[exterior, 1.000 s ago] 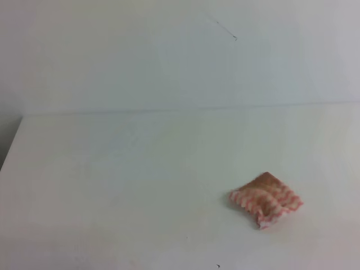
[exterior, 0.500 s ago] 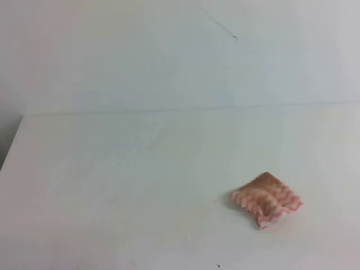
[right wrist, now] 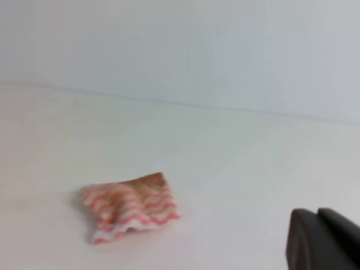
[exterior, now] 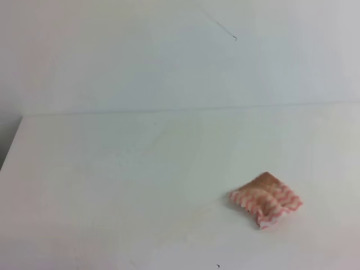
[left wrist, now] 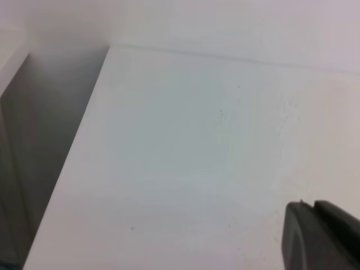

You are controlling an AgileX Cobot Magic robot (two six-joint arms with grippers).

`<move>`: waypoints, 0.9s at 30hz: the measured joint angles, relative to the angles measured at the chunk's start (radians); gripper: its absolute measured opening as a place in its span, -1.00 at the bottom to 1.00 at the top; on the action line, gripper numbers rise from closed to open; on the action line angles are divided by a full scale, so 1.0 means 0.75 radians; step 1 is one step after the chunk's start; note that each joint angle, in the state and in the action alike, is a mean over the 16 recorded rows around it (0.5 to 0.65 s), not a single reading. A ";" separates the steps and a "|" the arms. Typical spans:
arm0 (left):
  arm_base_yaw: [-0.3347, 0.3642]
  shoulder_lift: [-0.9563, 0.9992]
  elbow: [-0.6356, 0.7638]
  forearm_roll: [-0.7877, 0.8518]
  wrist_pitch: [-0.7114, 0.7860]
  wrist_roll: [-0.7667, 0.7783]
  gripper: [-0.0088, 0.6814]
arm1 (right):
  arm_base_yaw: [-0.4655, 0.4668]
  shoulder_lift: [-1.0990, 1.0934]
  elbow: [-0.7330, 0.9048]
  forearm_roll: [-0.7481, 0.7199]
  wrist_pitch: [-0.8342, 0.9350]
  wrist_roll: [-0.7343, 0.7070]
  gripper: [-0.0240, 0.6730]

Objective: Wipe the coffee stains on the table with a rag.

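The rag (exterior: 265, 198), a small folded cloth with pink-red and white wavy stripes and a brownish far corner, lies on the white table (exterior: 112, 180) at the right front. It also shows in the right wrist view (right wrist: 130, 206), left of and beyond my right gripper (right wrist: 316, 211). That gripper's dark fingers lie together at the lower right corner. My left gripper (left wrist: 314, 203) looks the same, shut and empty over bare tabletop. The orange-brown blot does not show. Only tiny brown specks (left wrist: 131, 228) dot the table. No arm shows in the exterior high view.
The table's left edge (left wrist: 73, 169) drops off to a grey gap beside a wall. A pale wall (exterior: 169, 56) with a thin dark hairline scratch (exterior: 225, 29) rises behind the table's far edge. A tiny dark speck (exterior: 218, 266) lies at the front.
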 joint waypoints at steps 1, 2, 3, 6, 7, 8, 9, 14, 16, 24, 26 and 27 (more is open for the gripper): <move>0.000 0.000 0.000 0.000 0.000 0.000 -0.98 | -0.039 -0.023 0.007 -0.004 0.013 0.000 -0.93; 0.000 0.000 0.000 0.000 0.000 0.000 -0.98 | -0.079 -0.046 0.015 -0.008 0.026 0.001 -0.93; 0.000 0.000 0.000 0.000 0.000 0.000 -0.98 | -0.120 -0.067 0.023 -0.013 0.039 0.001 -0.93; 0.000 0.000 0.000 0.000 0.000 0.000 -0.98 | -0.234 -0.121 0.051 -0.026 0.074 0.001 -0.93; 0.000 0.000 0.000 0.000 0.000 0.000 -0.98 | -0.266 -0.134 0.063 -0.029 0.083 0.001 -0.93; 0.000 0.000 0.000 0.000 0.000 0.000 -0.98 | -0.295 -0.145 0.075 -0.033 0.089 0.001 -0.93; 0.000 0.000 0.000 0.000 0.000 0.000 -0.98 | -0.319 -0.155 0.088 -0.037 0.094 0.001 -0.93; 0.000 0.000 0.000 0.000 0.000 0.000 -0.98 | -0.388 -0.178 0.153 -0.053 0.095 0.001 -0.93; 0.000 0.000 0.000 0.000 0.000 0.000 -0.98 | -0.393 -0.179 0.175 -0.055 0.091 0.001 -0.93; 0.000 0.000 0.000 0.000 0.000 0.000 -0.98 | -0.355 -0.179 0.216 -0.055 0.069 0.001 -0.94; 0.000 0.000 0.000 0.000 0.000 0.000 -0.98 | -0.349 -0.179 0.217 -0.056 0.062 0.001 -0.94; 0.000 0.000 0.000 0.000 0.000 0.000 -0.98 | -0.347 -0.179 0.217 -0.056 0.059 0.001 -0.94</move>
